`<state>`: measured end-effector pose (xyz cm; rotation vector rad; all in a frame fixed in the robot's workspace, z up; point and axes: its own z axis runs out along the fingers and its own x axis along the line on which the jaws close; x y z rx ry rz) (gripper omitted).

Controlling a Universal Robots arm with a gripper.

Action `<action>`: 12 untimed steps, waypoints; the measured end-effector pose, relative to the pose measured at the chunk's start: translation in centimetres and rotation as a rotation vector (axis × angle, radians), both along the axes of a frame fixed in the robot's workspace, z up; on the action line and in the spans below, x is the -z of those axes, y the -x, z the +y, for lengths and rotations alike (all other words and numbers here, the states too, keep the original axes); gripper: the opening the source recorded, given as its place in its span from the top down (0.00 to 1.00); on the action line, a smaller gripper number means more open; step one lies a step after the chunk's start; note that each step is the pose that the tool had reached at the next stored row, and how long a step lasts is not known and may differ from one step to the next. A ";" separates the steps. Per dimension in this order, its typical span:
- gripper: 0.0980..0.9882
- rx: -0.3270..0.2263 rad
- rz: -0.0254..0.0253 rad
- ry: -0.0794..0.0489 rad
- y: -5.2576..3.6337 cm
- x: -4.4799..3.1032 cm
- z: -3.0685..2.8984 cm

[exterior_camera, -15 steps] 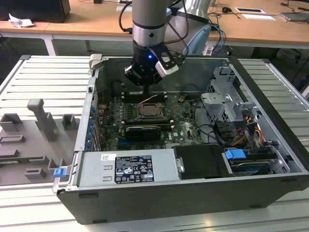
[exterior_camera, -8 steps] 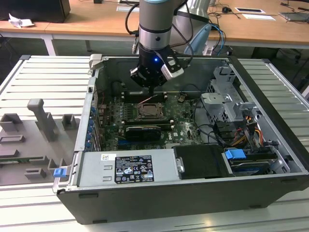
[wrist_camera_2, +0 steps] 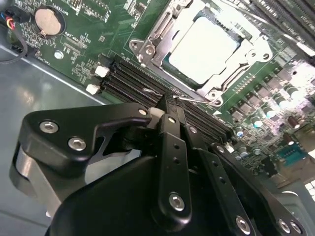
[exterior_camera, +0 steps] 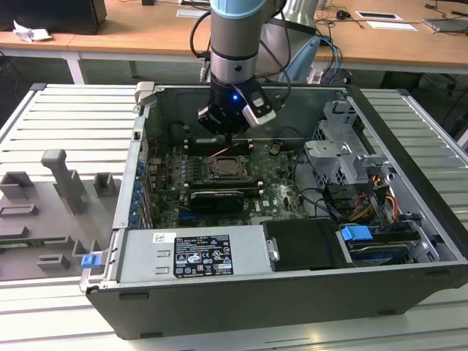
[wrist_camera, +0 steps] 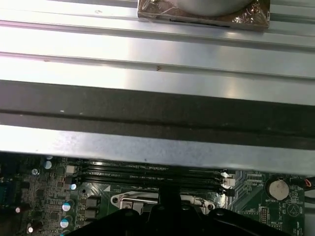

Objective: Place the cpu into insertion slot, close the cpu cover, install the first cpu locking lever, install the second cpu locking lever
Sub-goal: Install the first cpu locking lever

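Observation:
The cpu [wrist_camera_2: 206,46], pale and silvery, lies flat in the insertion slot [exterior_camera: 225,169] on the green board. The cpu cover [wrist_camera_2: 147,49], a silver frame, lies down around the chip's edges. My gripper [wrist_camera_2: 171,105] is black and shut, with its tip low over the board beside the middle of one side of the socket. A thin wire locking lever [wrist_camera_2: 194,100] runs right at that tip; I cannot tell whether they touch. In the exterior view the gripper [exterior_camera: 228,135] hangs inside the open computer case just behind the socket. The first wrist view has the cover's edge [wrist_camera: 133,199] beside the gripper [wrist_camera: 170,196].
Long black memory slots [wrist_camera_2: 128,81] run right beside the gripper tip. A coin battery [wrist_camera_2: 47,19] sits further off. A black card [exterior_camera: 217,199] lies in front of the socket, a metal drive cage [exterior_camera: 344,153] and cables at the exterior view's right, case walls all round.

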<state>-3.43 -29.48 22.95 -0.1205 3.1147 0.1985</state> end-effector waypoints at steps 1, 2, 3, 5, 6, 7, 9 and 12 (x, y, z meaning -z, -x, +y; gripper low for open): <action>0.99 0.000 0.0001 -0.001 -0.03 0.18 0.02; 0.99 0.000 0.0001 -0.001 -0.08 0.28 0.04; 0.99 0.000 0.0001 -0.001 -0.15 0.41 0.05; 0.99 0.000 0.0001 -0.001 -0.39 0.68 0.10; 0.99 0.000 0.0002 -0.001 -0.60 0.87 0.17; 0.99 0.000 0.0002 -0.001 -0.77 1.05 0.23; 0.99 0.000 0.0002 -0.001 -0.95 1.32 0.33; 0.99 0.000 0.0001 -0.001 -1.26 1.88 0.47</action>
